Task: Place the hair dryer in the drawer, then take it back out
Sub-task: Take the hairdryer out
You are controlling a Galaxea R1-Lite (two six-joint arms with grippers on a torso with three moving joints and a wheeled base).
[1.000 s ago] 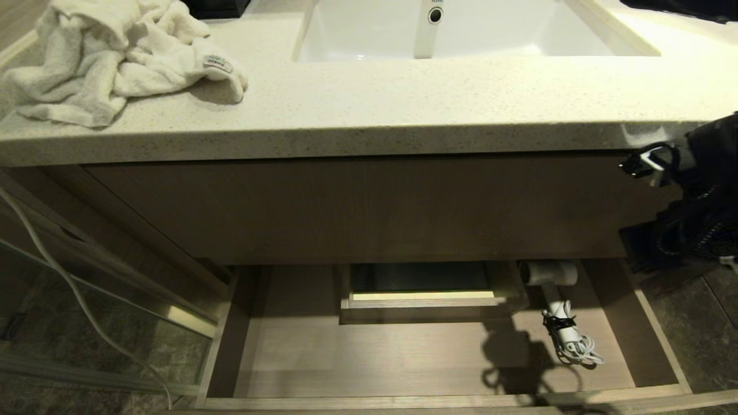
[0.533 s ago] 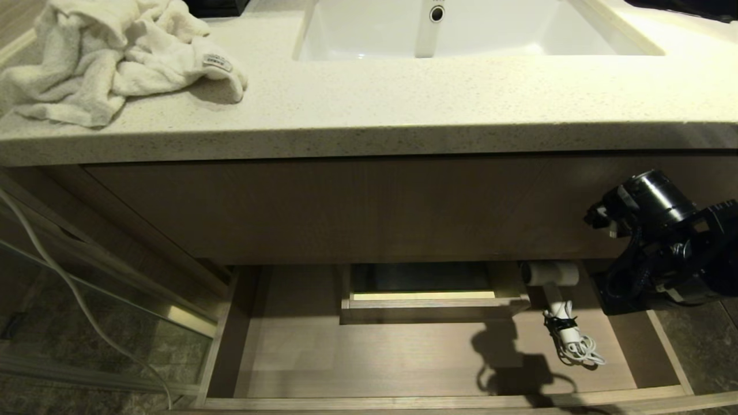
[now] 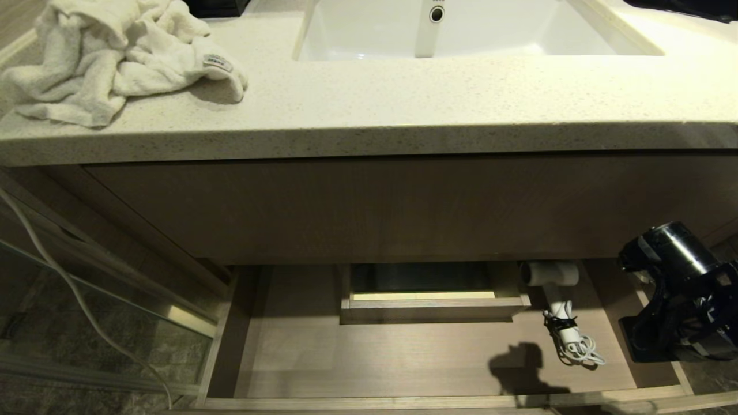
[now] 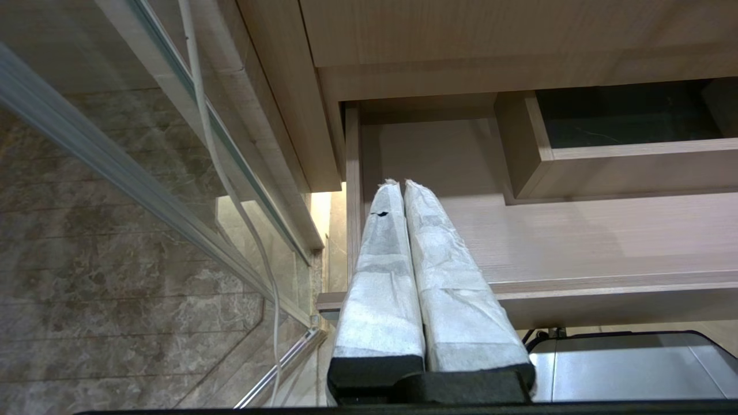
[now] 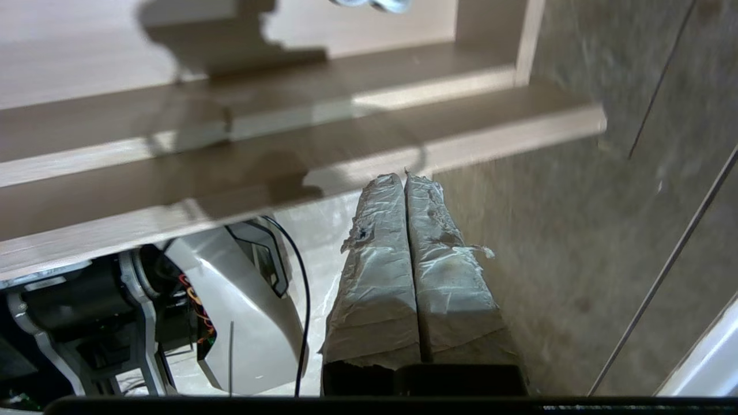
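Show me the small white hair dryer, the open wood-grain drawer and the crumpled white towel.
small white hair dryer (image 3: 550,274), head view, on its barrel.
open wood-grain drawer (image 3: 375,402), head view, front rim.
crumpled white towel (image 3: 98,57), head view, middle folds.

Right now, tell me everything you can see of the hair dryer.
The hair dryer is small and white, apparently smooth plastic. Its short thick barrel lies sideways at the back of the open drawer, just right of the boxed cutout, under the edge of the cabinet front. The slim handle runs forward from it across the drawer floor, ending in a white cord bundled with a dark tie. It rests on the drawer floor; nothing grips it.
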